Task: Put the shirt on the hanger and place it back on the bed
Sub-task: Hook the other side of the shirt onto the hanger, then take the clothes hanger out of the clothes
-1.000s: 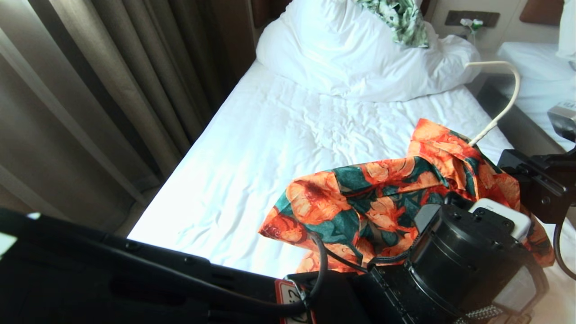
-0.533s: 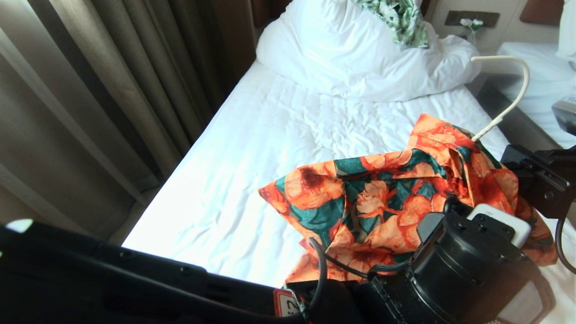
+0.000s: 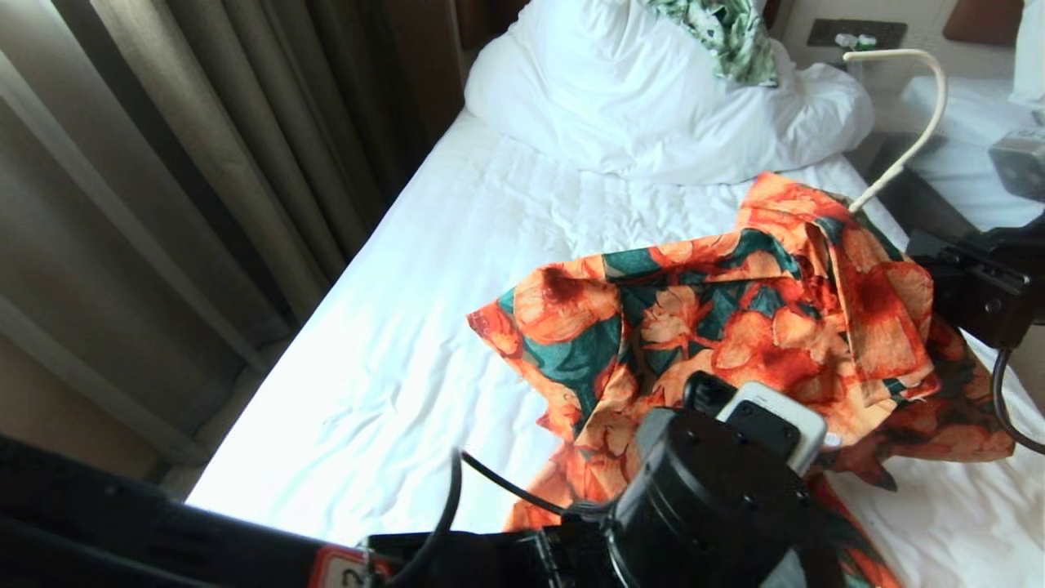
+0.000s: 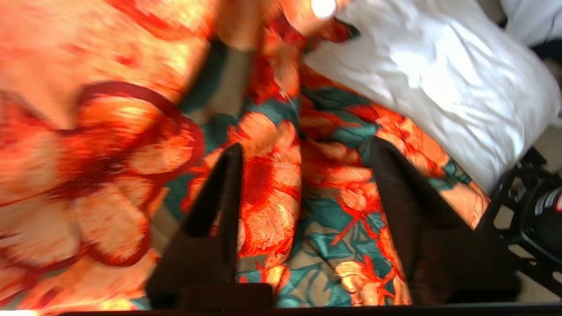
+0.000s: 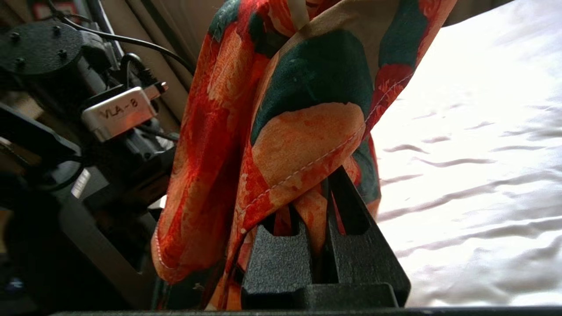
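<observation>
— Between the two black fingers of the right gripper (image 5: 322, 219), what is squeezed in there?

— A fold of the shirt (image 3: 735, 318). That gripper is clamped tight on the cloth, over at the right side of the bed (image 3: 457, 269).

— And the left gripper (image 4: 303, 175)?

— Its fingers stand wide apart. They hold nothing. The cloth sits right in front of them and fills the gap, but I cannot tell if it touches them.

— What does the shirt look like?

— It has big orange flowers on dark green leaves. It is bunched up and floppy. One part hangs from the right gripper, and the rest droops down onto the sheet.

— Can you see the hanger (image 3: 906, 122)?

— Only its thin cream hook. It pokes up out of the top of the shirt, near the right gripper.

— What is under it all?

— A white sheet full of wrinkles. A puffy white duvet (image 3: 653, 98) is piled at the far end, with a green leafy garment (image 3: 731, 37) on top. Brown curtains (image 3: 204, 163) hang along the left side. Another white bed (image 3: 971, 122) is off to the right.

— So where is the shirt from the grippers?

— Just ahead of the left one, and caught in the right one.
</observation>
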Available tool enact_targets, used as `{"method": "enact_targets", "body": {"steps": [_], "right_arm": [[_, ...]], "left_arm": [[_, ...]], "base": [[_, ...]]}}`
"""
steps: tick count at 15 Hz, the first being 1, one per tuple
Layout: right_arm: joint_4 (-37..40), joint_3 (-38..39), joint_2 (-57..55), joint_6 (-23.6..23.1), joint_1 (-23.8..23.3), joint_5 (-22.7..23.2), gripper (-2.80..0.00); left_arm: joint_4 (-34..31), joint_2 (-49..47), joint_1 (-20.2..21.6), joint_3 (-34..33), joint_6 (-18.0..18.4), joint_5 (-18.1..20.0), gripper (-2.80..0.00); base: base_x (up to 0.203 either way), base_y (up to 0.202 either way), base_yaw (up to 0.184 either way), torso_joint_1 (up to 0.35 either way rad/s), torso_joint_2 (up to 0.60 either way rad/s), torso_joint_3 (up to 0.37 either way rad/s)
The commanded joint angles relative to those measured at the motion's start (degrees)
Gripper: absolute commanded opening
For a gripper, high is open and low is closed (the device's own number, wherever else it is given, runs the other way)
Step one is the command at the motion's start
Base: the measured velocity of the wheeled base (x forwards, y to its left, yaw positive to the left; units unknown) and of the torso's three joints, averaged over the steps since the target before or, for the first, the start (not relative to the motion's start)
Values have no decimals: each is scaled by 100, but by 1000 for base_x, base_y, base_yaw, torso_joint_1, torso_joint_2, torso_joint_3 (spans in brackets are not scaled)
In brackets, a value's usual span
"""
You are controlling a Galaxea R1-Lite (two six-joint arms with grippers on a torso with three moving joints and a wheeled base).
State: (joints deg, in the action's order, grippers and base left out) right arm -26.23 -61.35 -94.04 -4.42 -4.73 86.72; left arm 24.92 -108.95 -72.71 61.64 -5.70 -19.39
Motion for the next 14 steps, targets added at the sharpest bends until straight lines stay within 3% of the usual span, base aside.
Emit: {"method": "enact_targets", "body": {"steps": [1,4,6,8,11,14], "right_arm": [[-19,-256,-54,350,302,-177,-280],[-22,-432,-181,541,854,-876,-280],[-12,-622,-259,547,1161,-1036,-280],[-6,-708,-327,548,1425,-1297,-280],[-64,-950,-430,518,2013,-2156,-280],[-75,-1357,-526,512,2530,-2697,-280]], "left_arm": [[31,539,111,-164,4,-59,-280],[18,1181,475,3,100,-243,-280],[42,1413,710,170,433,-375,-280],[64,1513,753,322,791,-518,-280],[101,1645,754,517,1204,-613,-280],[101,1939,754,585,1625,-870,-280]], "base": [[0,0,0,0,0,0],[0,0,0,0,0,0],[0,0,0,0,0,0],[0,0,0,0,0,0],[0,0,0,0,0,0],[0,0,0,0,0,0]]}}
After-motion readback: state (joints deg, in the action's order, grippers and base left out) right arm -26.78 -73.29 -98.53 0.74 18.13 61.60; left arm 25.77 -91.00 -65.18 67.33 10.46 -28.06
